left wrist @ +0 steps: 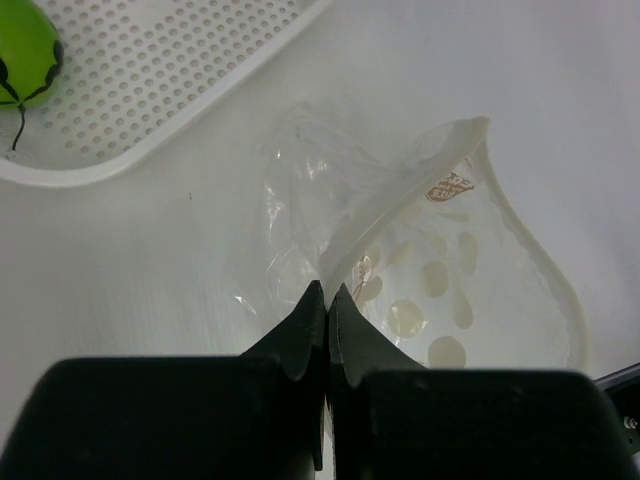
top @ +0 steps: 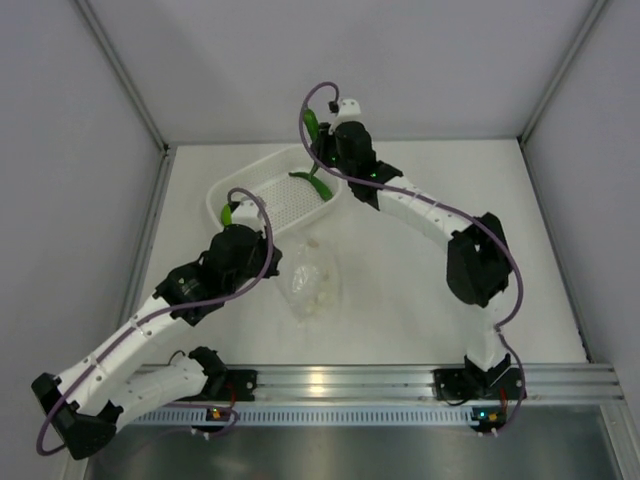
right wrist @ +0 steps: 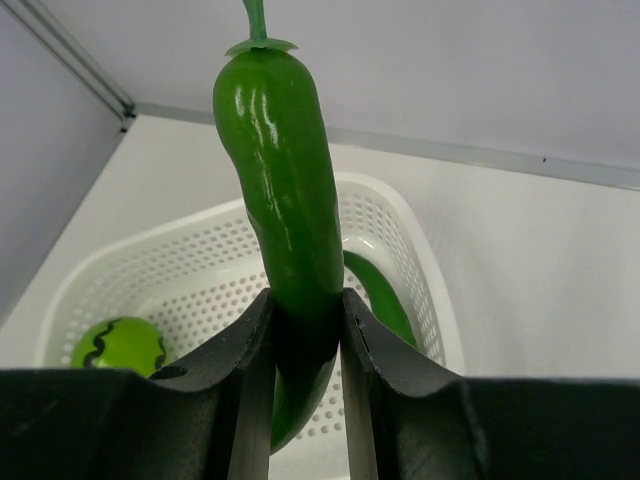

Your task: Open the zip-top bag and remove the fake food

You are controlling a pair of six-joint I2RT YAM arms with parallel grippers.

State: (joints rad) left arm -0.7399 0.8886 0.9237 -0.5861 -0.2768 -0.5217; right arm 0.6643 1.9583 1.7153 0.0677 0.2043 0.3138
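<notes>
Top external view: the right arm is reaching over the far corner of the white basket (top: 262, 178), and the left arm is angling toward the zip-top bag (top: 312, 280), which is hanging from the left gripper just beside the basket's near rim.

Right wrist view: the right gripper (right wrist: 305, 325) is clamping the lower part of the held pod (right wrist: 283, 200), jaws tight on both flanks. The pod is standing upright with its stem up, above the basket. That position suggests a drop into the basket is being lined up. The second pod (right wrist: 382, 297) is lying inside the basket along the right wall, and the lime-green ball (right wrist: 118, 345) is sitting in the left corner.

Left wrist view: the left gripper (left wrist: 327, 305) is showing its fingers pressed together. A fold of the bag's film is rising right from the tips, so it appears to be pinching the near edge. This is probably to keep the crinkly pouch up and hold its mouth open. The mouth is gaping, and nothing green is showing inside, only pale printed spots.

Judgement: the bag is looking emptied, with one pod left to release. Letting go from this height could send the pod bouncing toward the rim.
</notes>
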